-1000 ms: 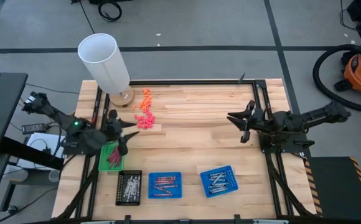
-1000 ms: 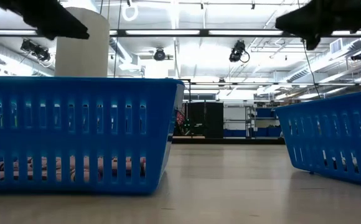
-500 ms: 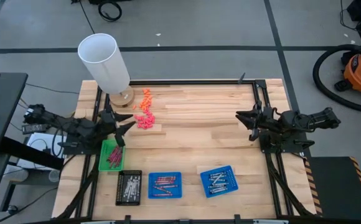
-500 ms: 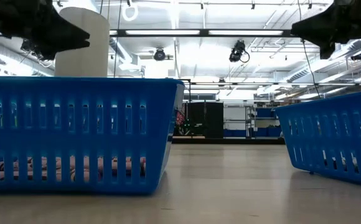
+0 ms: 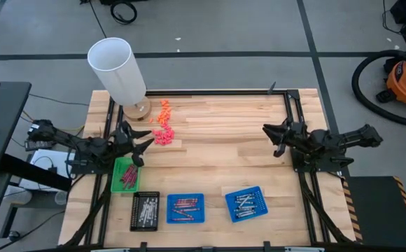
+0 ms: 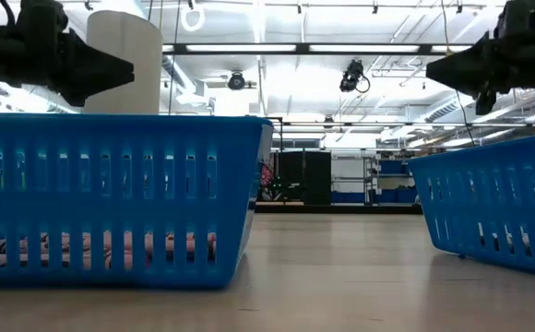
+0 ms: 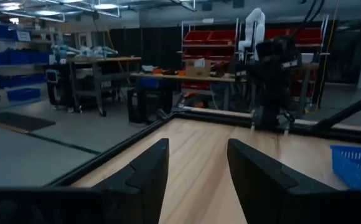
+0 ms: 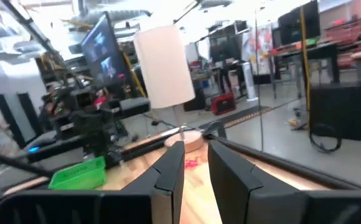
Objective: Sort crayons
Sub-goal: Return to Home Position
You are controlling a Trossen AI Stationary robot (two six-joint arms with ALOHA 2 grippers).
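The crayons lie sorted in four small trays near the table's front: maroon ones in a green tray [image 5: 124,175], silvery ones in a black tray [image 5: 145,211], brownish-red ones in a blue tray [image 5: 185,208], and grey ones in a second blue tray [image 5: 246,203]. Small loose pink and orange sticks [image 5: 163,133] lie on the bare wood at the far left. My left gripper [image 5: 138,145] is open and empty, in the air beside that pile and above the green tray's far end. My right gripper [image 5: 273,138] is open and empty over the table's right part.
A tall white cylinder [image 5: 117,68] stands on a round wooden base at the far left corner. A black frame rail [image 5: 287,119] runs along the table's sides. The middle of the table [image 5: 224,154] is bare wood. The low view is filled by the two blue trays [image 6: 111,198] [image 6: 498,207].
Both grippers have come down closer to the table, staying open and empty. The left arm has drawn its elbow back toward the table's left edge. No tray or crayon has moved.
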